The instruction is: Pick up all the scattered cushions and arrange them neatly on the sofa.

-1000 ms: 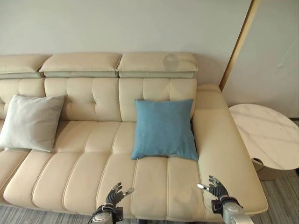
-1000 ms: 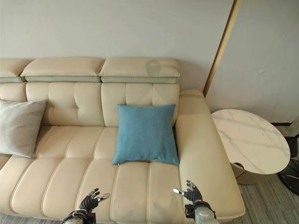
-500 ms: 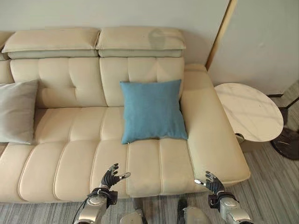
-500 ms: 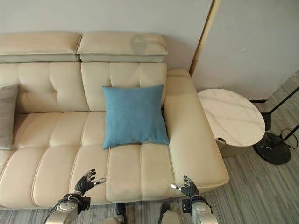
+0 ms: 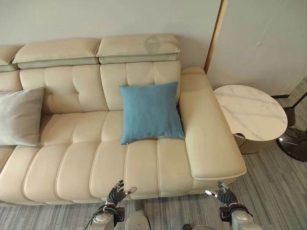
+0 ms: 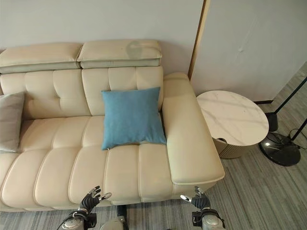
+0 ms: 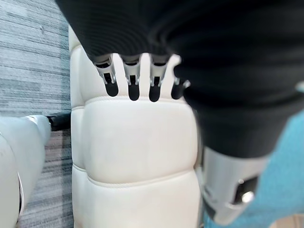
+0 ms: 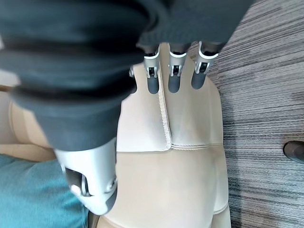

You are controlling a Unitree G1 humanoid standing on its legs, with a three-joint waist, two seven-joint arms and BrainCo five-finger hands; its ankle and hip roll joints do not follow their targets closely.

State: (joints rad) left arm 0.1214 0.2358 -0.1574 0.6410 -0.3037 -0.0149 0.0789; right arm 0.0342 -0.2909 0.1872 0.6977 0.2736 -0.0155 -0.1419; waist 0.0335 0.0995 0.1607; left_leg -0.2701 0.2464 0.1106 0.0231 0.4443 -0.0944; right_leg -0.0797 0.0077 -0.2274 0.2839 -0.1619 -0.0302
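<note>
Two cushions lean on the sofa [image 5: 144,167] backrest — one cushion [image 5: 150,111] beside the right armrest, the other cushion [image 5: 19,116] well left. A round side table [image 5: 249,112] stands right of the sofa — a lamp base [image 6: 280,149] beyond.

The cream leather sofa [image 5: 96,158] stands against the wall on grey striped floor [image 5: 273,182]. A blue cushion [image 5: 150,111] rests upright on the sofa seat, leaning against the backrest, just beside the sofa's right armrest [image 5: 207,129]. A grey cushion [image 5: 19,116] leans against the backrest at the sofa's left part, well apart from the blue cushion. A round marble-topped table [image 5: 250,112] stands on the floor just beside the right armrest.
</note>
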